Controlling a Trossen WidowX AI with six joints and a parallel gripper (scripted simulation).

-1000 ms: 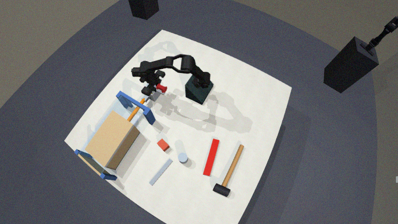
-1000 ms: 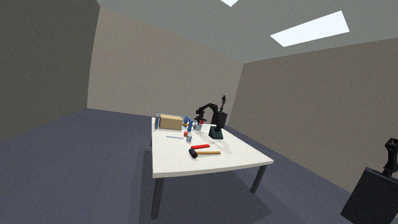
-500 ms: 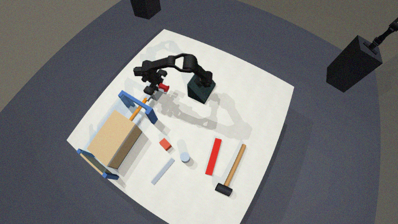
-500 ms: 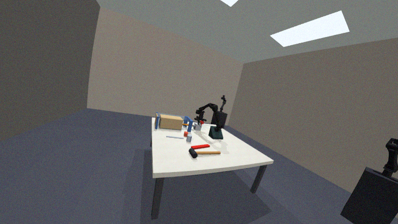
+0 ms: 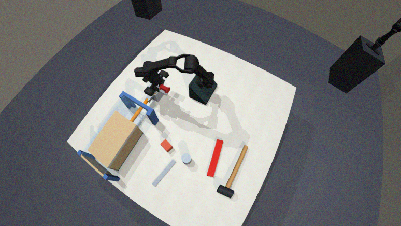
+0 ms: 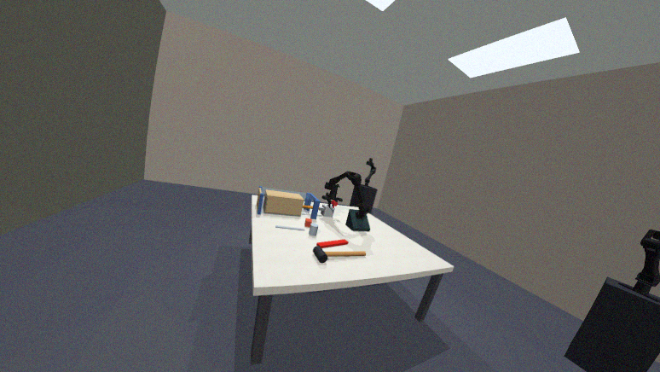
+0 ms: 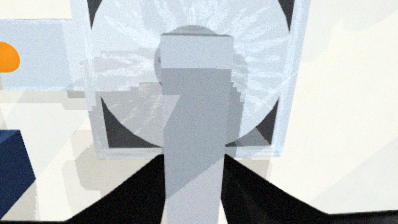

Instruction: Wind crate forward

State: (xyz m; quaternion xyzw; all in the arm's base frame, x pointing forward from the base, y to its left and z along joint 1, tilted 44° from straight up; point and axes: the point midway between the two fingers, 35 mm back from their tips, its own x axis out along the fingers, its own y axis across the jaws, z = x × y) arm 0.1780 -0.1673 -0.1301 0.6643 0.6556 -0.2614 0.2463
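The tan crate (image 5: 112, 137) (image 6: 283, 203) sits flat inside the clear-panelled cubby, with a gap between its front and the blue frame (image 5: 137, 101) (image 6: 317, 207) at the mouth. An orange strap (image 5: 139, 110) (image 7: 7, 57) runs from the crate through that frame toward the grey winch (image 6: 327, 212) (image 7: 125, 65). My gripper (image 5: 155, 85) (image 7: 192, 162) is shut on the grey winch handle (image 7: 195, 115), above the winch. The handle's red knob (image 5: 164, 88) (image 6: 334, 203) sticks out beside the fingers. The handle's end covers the middle of the winch top; how deep its key sits is hidden.
An orange-red block (image 5: 166, 145), a pale blue cylinder (image 5: 186, 158) and a thin grey bar (image 5: 163, 172) lie on the bench beside the cubby. A red bar (image 5: 215, 157) and a mallet (image 5: 237, 167) lie farther away. The blue frame stands close to the gripper.
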